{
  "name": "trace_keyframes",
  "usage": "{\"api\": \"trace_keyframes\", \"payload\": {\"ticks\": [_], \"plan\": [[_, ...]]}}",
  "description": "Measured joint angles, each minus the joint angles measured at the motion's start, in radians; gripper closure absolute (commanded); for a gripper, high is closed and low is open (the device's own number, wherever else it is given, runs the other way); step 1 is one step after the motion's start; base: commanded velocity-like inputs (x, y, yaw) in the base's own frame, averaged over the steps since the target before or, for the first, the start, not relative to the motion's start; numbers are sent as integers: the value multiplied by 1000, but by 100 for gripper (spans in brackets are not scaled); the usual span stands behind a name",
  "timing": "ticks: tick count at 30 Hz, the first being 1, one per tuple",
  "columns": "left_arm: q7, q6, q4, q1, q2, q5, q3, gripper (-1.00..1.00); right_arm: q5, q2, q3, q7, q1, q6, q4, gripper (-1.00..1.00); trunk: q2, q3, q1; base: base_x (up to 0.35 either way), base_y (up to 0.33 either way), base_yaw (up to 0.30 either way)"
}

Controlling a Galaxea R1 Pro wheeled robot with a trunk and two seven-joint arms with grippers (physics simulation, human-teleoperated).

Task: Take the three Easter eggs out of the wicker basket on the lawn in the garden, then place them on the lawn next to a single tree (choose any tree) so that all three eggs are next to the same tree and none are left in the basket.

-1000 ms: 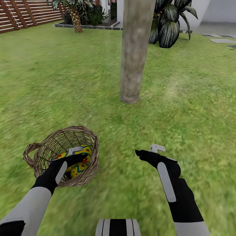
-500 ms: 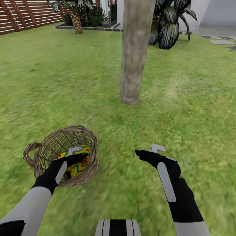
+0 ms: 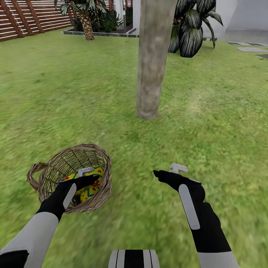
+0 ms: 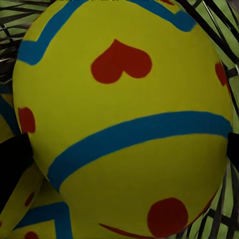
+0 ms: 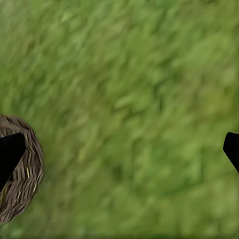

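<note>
The wicker basket lies on the lawn at the near left. Yellow Easter eggs with blue zigzags and red marks lie inside it. My left gripper reaches into the basket. It stands open around one egg, a black fingertip at each side of it. A second egg shows beneath. My right gripper hovers open over bare grass to the basket's right, nothing between its fingers. The wicker basket sits at the edge of the right wrist view. The pale tree trunk rises just beyond the basket, to its right.
A dark broad-leaved plant stands behind the trunk. At the back left are a palm in a bordered bed and a slatted wooden fence. Grey stepping stones lie at the far right. Open grass surrounds the trunk.
The head view has shifted very slightly. Both arms, the basket and the eggs keep their places.
</note>
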Motion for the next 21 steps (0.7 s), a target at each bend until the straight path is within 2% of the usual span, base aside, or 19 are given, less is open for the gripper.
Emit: {"api": "trace_keyframes", "payload": {"ticks": [17, 21], "plan": [[-3, 3, 7, 0, 0, -2, 0, 100, 0, 0, 0, 0, 0, 0, 0, -100, 0, 8, -1, 0, 0, 0], [-3, 6, 8, 0, 0, -4, 0, 100, 0, 0, 0, 0, 0, 0, 0, -100, 1, 19, -2, 0, 0, 0]]}}
